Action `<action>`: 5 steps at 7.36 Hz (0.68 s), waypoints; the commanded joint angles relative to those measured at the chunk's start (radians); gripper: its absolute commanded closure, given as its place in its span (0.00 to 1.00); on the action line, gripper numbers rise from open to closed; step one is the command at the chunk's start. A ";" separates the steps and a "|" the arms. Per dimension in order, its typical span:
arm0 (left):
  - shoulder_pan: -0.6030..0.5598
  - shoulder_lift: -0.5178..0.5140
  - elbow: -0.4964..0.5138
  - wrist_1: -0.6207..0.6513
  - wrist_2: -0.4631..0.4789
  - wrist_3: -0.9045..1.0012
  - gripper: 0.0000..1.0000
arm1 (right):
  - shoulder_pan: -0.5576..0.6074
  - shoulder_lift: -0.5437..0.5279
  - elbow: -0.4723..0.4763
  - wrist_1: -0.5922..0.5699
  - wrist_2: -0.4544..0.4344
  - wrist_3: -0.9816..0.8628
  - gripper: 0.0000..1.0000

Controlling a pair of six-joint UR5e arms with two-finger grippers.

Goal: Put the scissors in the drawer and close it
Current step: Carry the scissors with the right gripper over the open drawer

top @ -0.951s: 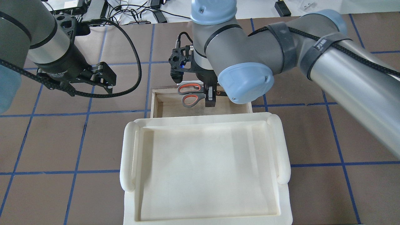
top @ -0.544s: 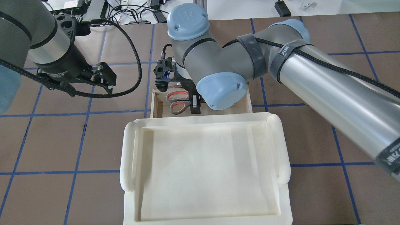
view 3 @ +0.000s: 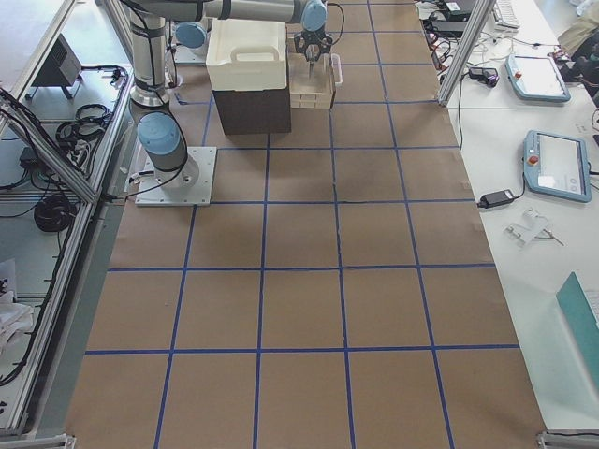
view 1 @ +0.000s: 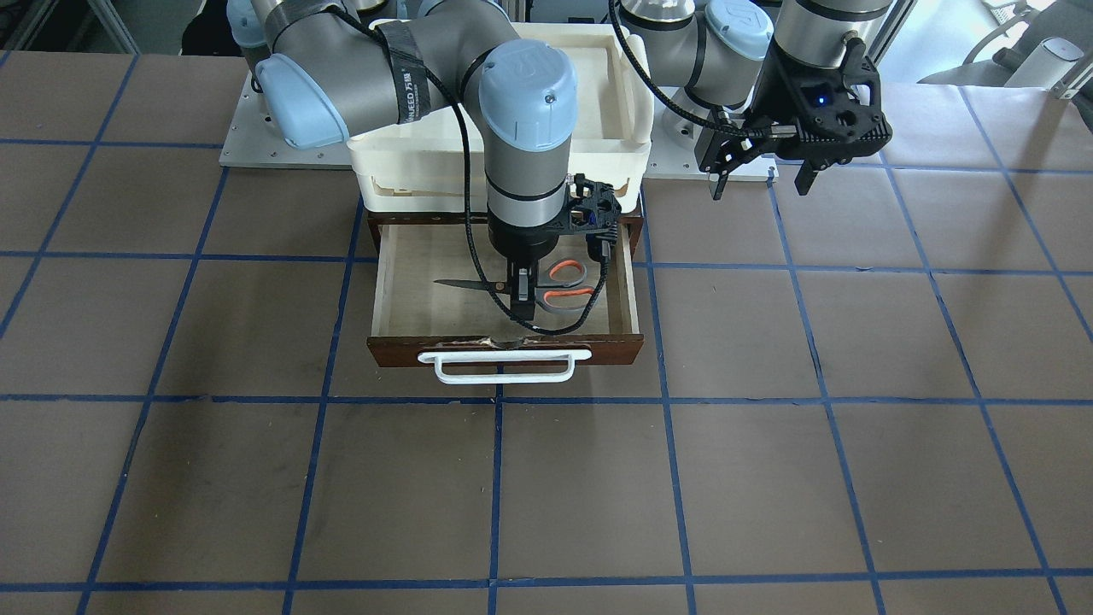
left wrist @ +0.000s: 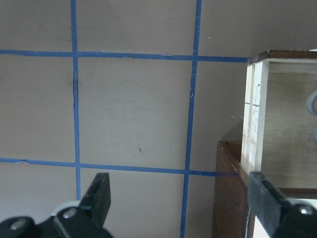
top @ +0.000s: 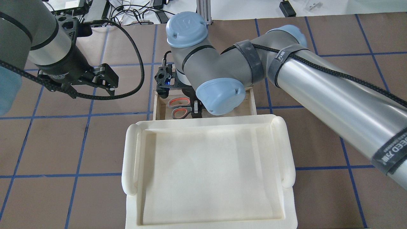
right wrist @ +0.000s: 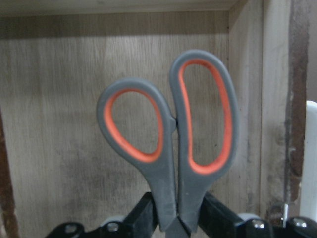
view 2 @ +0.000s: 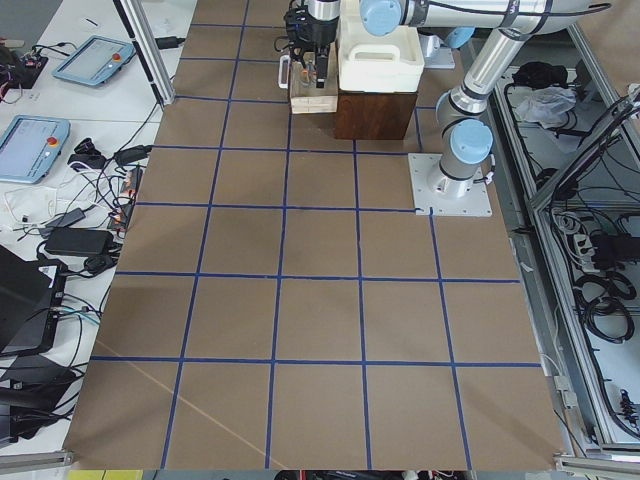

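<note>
The scissors are shown inside the open drawer, clamped at the neck, just below the grey handles, between the fingers of the right gripper. Over the past second they have been carried from above the drawer's front rim back towards its rear and towards its robot-left side, and lowered between its pale walls. In the overhead view the orange-lined loops are now seen deep in the drawer's left half, close to the edge of the cream tray that sits on the cabinet behind the drawer. From the front, the blades are seen pointing along the drawer's width, roughly parallel to its white bar handle. The plywood floor is seen directly behind the handles in the right wrist view, but whether it is already touched cannot be told.

The left gripper has not been moved. It is held with fingers wide apart and nothing between them, above the table off the drawer's left side.

The placing step is judged to be nearly finished: only the release and withdrawal appear to be left. The drawer is fully pulled out, so the closing has not been begun.
</note>
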 commanded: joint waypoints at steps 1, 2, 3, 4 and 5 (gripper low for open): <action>0.000 0.001 0.000 0.000 0.000 0.000 0.00 | -0.001 0.001 0.004 -0.003 0.001 -0.003 0.14; 0.000 0.001 0.000 0.000 0.000 0.000 0.00 | -0.001 0.001 0.004 -0.003 -0.002 -0.004 0.00; 0.000 0.001 -0.001 0.000 0.000 0.000 0.00 | -0.001 0.000 0.004 -0.001 -0.003 -0.003 0.00; 0.000 -0.001 0.000 0.003 -0.003 0.000 0.00 | -0.001 -0.002 0.004 -0.004 -0.005 -0.001 0.00; 0.002 -0.002 0.000 0.005 -0.011 0.003 0.00 | -0.009 -0.012 -0.002 -0.013 -0.005 0.000 0.00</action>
